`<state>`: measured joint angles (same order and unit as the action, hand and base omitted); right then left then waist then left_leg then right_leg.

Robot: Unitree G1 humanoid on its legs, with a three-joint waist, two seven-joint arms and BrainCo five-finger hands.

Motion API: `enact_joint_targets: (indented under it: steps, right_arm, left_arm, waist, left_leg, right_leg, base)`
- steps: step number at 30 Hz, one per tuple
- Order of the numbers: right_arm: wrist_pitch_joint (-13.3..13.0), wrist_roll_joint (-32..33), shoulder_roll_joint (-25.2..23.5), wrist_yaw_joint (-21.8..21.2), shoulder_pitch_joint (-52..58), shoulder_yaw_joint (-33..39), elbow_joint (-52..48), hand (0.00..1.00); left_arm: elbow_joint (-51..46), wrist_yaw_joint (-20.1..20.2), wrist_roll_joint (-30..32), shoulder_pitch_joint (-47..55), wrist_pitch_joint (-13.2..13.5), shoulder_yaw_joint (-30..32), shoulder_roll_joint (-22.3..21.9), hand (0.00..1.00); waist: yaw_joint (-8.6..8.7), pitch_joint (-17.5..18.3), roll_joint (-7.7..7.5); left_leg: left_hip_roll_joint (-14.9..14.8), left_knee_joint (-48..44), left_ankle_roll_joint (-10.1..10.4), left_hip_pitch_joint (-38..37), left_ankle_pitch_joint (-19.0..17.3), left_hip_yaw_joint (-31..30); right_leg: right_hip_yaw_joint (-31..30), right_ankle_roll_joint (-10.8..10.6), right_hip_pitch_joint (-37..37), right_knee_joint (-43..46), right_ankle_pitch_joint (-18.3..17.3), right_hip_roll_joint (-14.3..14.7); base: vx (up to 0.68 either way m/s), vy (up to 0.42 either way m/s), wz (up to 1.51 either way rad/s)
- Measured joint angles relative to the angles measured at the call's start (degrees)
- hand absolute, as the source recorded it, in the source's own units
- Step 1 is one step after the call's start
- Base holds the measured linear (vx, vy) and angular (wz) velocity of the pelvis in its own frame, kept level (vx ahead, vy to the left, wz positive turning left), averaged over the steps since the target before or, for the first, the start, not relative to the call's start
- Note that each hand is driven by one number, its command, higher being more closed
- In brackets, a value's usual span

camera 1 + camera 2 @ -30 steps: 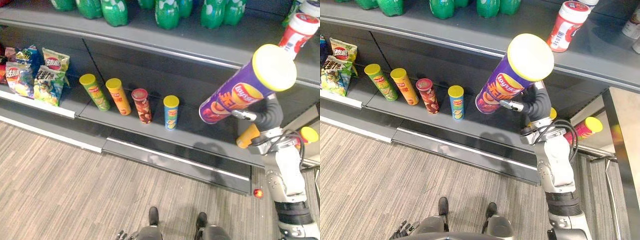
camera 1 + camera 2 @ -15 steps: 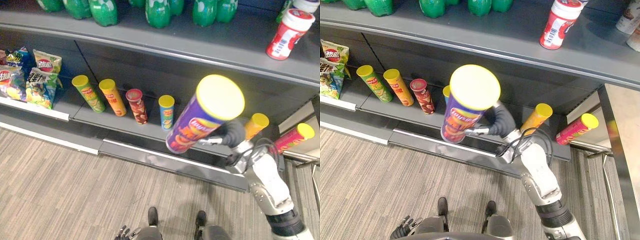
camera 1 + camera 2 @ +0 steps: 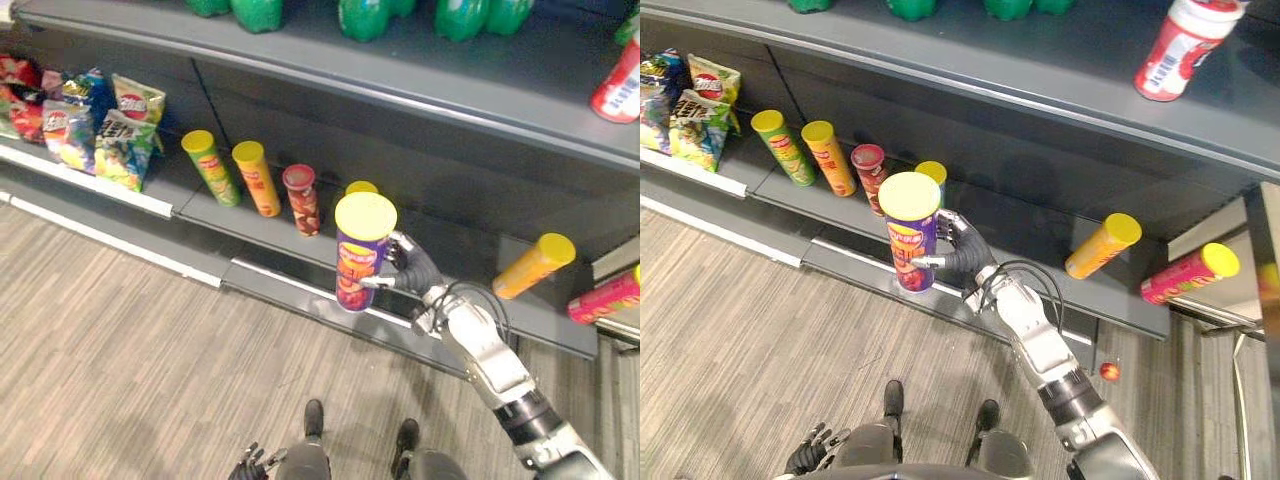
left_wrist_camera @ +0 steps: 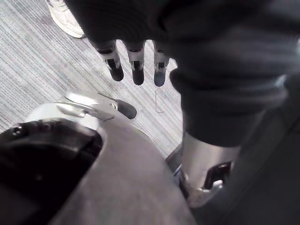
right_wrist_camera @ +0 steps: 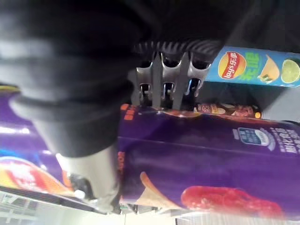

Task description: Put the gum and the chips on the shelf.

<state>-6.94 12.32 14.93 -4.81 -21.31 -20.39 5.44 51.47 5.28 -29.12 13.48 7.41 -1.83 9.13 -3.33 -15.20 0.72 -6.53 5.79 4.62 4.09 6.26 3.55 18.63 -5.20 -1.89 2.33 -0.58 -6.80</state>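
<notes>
Grey wood-grain floor [image 3: 120, 330] underfoot, and against it a long dark grey rack: a low shelf [image 3: 1040, 235] close to the floor and an upper shelf [image 3: 1040, 70] above. The right hand [image 3: 965, 250] is out in front of the low shelf's edge, its fingers [image 5: 164, 86] wrapped round the side of the purple chips can [image 3: 358, 255], thumb on the near side, a firm grip; the can stands upright with its yellow lid on top. Straight past those fingers, just behind the purple can, a blue can [image 5: 253, 67] stands on the low shelf and blocks the spot directly ahead. Beyond the can from the fingers a row runs on: a dark red can [image 3: 301, 199], an orange can [image 3: 257, 178], a green can [image 3: 212, 168], then the chip bags [image 3: 100, 125] well off at the end. Back on the wrist side, well apart from the fingers, an orange can [image 3: 533, 266] and a red can [image 3: 1188, 273] stand on the same shelf. High above the fingers, the gum jar [image 3: 1180, 48] sits on the upper shelf, with green bottles [image 3: 365, 15] farther along. The left hand [image 3: 808, 462] hangs low over the floor, its fingers [image 4: 137, 71] loose and straight, holding nothing.
</notes>
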Motion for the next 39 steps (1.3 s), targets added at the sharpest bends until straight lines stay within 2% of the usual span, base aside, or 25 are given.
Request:
enact_joint_targets:
  steps: [5, 11, 14, 17, 24, 33, 39]
  right_arm:
    - [-3.94, -1.38, -1.18, 6.55, -7.11, 4.07, 8.59, 1.0]
    - [-8.42, -7.98, -1.37, 15.93, -13.06, 8.91, 13.73, 1.0]
    - [-9.87, -9.38, -1.39, 19.35, -14.55, 9.43, 15.9, 1.0]
    - [-10.17, -9.93, -1.34, 22.41, -14.68, 11.49, 16.06, 1.0]
    - [-10.91, -10.06, -1.19, 25.1, -15.66, 14.37, 17.74, 1.0]
    - [-10.91, -10.2, -0.49, 25.72, -14.88, 15.75, 17.74, 1.0]
    - [-11.05, -10.17, -0.16, 29.01, -14.84, 18.97, 19.44, 1.0]
  left_arm:
    - [-2.61, 0.19, -0.01, -0.67, -0.04, -1.32, -0.33, 0.0]
    - [-4.53, 1.18, -2.21, -1.72, -0.1, -2.98, -0.38, 0.0]
    - [-4.57, 1.93, -2.26, -2.14, -0.32, -3.54, 0.0, 0.0]
    - [-5.39, 2.1, -2.29, -2.18, -0.33, -4.25, 0.01, 0.0]
    - [-5.74, 2.26, -2.29, -2.48, -0.36, -5.16, 0.0, 0.0]
    - [-5.82, 2.29, -2.28, -2.56, -0.39, -5.2, 0.03, 0.0]
    - [-6.16, 2.28, -2.28, -2.74, -0.44, -5.29, 0.03, 0.0]
  waist:
    - [-1.56, -3.12, 1.97]
    - [-1.88, -7.55, 3.47]
    - [-1.86, -7.72, 3.69]
    - [-2.01, -8.39, 4.38]
    - [-1.79, -9.22, 5.39]
    - [-1.65, -9.62, 5.42]
    - [-1.68, -10.23, 5.66]
  left_leg:
    - [0.05, -0.06, 0.26, 1.43, 0.67, -1.14]
    - [0.91, -0.32, -0.36, 2.96, 1.72, -1.68]
    - [1.29, -0.33, -0.71, 4.36, 2.01, -1.62]
    - [1.62, -0.33, -0.85, 4.52, 2.22, -1.84]
    - [1.72, -0.32, -0.77, 4.8, 2.16, -1.26]
    - [1.6, -0.32, -0.76, 4.82, 2.15, -0.5]
    - [1.57, -0.32, -0.94, 4.89, 2.27, 0.12]
  right_leg:
    - [1.05, 0.04, -1.19, 0.98, -0.04, -0.16]
    - [1.46, 0.03, -3.25, 2.79, -0.11, -1.31]
    - [1.43, 0.01, -4.89, 3.47, -0.11, -1.8]
    - [1.52, -0.01, -5.01, 3.72, -0.13, -2.18]
    - [0.99, -0.02, -6.01, 4.6, -0.13, -2.5]
    - [0.13, -0.02, -6.65, 4.84, -0.12, -2.44]
    - [-0.37, -0.02, -7.05, 4.84, -0.1, -2.44]
  base:
    - [-0.03, 0.003, 0.14]
    - [-0.01, 0.019, 0.06]
    - [0.01, 0.021, 0.01]
    - [0.03, 0.014, 0.05]
    - [0.0, -0.002, -0.03]
    - [0.02, -0.01, -0.05]
    - [0.03, -0.01, -0.04]
